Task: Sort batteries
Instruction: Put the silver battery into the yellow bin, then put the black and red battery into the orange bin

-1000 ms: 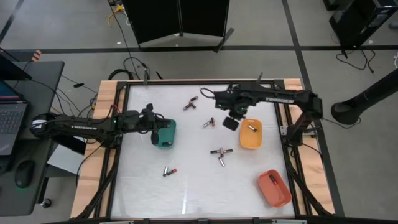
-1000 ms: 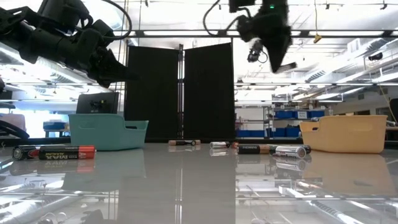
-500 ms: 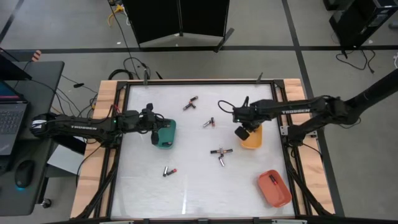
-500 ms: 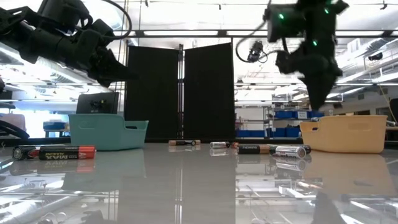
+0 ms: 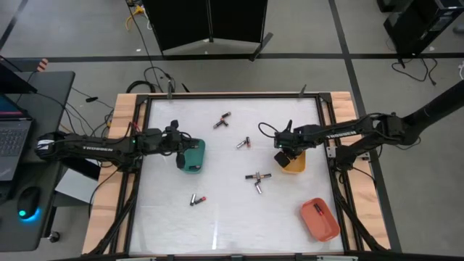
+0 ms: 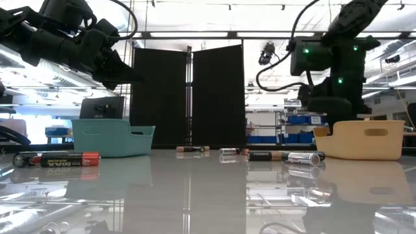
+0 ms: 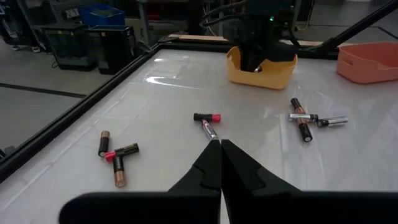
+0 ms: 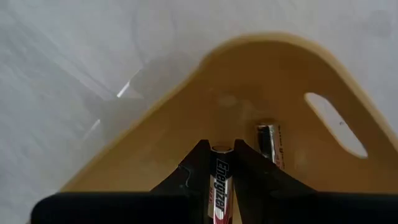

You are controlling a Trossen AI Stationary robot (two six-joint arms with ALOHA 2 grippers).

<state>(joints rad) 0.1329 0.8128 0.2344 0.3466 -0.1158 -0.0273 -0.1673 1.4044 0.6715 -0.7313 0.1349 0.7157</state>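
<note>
My right gripper points down into the yellow tray and is shut on a silver battery. A second battery lies on that tray's floor. More batteries lie loose on the white table: three at the far middle, two nearer the centre, a crossed group, and two toward the near left. My left gripper hangs shut and empty above the teal tray. My right gripper pinches the silver battery between its two fingers, which come from above and run along its length. The battery's lower end shows level with the fingertips. It stands upright over the tray floor; whether it touches the floor I cannot tell.
A red-orange tray with a battery in it stands at the near right. Black rails frame the table on wooden side boards. Bare white table lies along the near edge.
My right gripper has come down from high above the table and gone toward the right edge, into the yellow tray, rolling its wrist on the way. The loose batteries and the trays have stayed where they were.
</note>
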